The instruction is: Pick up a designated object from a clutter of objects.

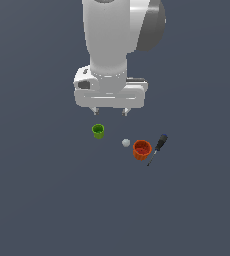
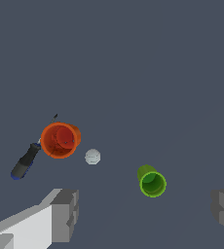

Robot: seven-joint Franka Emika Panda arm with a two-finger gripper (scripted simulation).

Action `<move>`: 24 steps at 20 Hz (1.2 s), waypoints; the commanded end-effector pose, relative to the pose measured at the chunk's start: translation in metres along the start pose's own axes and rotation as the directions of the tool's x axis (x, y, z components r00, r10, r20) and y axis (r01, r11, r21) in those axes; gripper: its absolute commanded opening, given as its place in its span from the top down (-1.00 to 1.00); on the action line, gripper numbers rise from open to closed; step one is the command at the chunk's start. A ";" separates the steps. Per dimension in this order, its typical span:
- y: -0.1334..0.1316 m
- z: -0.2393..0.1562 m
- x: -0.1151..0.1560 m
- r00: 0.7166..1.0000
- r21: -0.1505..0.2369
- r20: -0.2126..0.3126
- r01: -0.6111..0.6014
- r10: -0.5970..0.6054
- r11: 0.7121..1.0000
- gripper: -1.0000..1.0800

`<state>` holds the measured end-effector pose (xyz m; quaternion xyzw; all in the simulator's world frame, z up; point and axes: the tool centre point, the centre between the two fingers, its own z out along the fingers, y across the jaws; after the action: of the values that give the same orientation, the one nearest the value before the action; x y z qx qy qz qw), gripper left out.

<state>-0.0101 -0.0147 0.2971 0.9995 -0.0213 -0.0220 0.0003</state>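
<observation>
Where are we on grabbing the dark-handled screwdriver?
Done: nothing yet. The slim screwdriver with black and dark-blue handle lies flat, right beside the orange-red cup.
In hand: nothing. The gripper is open and empty, raised above the clutter and closer to the small green cup than to the screwdriver.
Left: shift toward the exterior view's right, descend, grip, lift, probably at the handle, clear of the cup.

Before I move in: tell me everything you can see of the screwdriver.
The screwdriver lies flat on the grey surface, farthest to the exterior view's right of the clutter. It has a black handle with dark-blue trim and a thin grey shaft. It lies right beside the orange-red cup; in the wrist view the cup hides part of the shaft, and contact cannot be judged. The open gripper hangs above, well clear, holding nothing.
</observation>
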 end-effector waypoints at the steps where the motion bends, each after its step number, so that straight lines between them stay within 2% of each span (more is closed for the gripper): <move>1: 0.000 0.000 0.000 1.000 0.000 0.000 0.000 0.000 1.000 -0.92; 12: -0.023 0.004 -0.004 0.996 -0.015 0.016 0.092 -0.092 0.996 -0.92; 24: -0.036 0.019 0.002 0.999 -0.019 0.010 0.042 -0.042 0.999 -0.92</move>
<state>-0.0085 0.0177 0.2818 0.9996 0.0052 -0.0274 0.0089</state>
